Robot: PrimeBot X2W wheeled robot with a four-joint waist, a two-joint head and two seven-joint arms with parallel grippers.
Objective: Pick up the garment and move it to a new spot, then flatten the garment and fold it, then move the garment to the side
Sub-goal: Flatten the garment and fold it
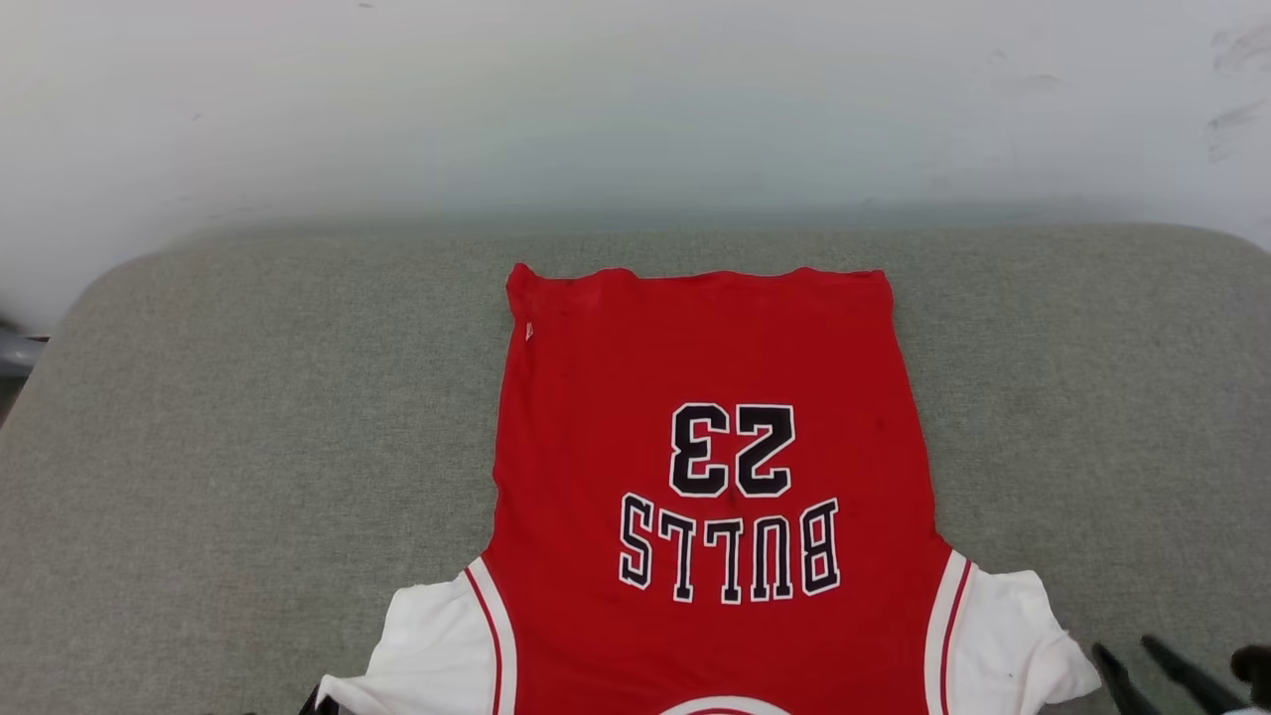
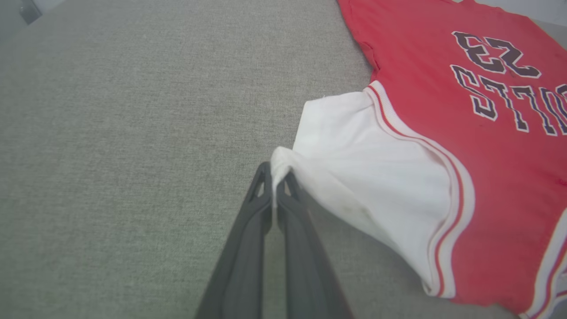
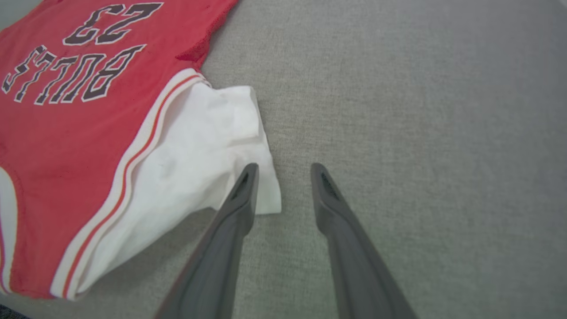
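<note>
Lying flat and face up on the grey pad (image 1: 248, 447), the shirt (image 1: 715, 377) sits a little right of the pad's middle. Its hem points to the pad's far edge and its collar to the near edge. The body is bright red. Black letters edged in white spell "BULLS" beneath the number "23", both upside down in the head view. A small white mark sits at the hem's left corner. Both short sleeves are white, joined to the red by bands of white and red stripes, and a curve of white trim shows at the neck. The cloth looks smooth, with faint creases along the hem and a few folds in the right sleeve (image 1: 1003, 645), which rests on the pad.

The left claw (image 2: 277, 173) has its fingers pressed together, pinching the outer corner of the left sleeve (image 1: 437, 645) and holding that corner up off the pad. The right claw (image 3: 284, 167) is spread, with nothing between its fingers but the pad and the sleeve's outer corner; whether it touches the cloth I cannot tell.
</note>
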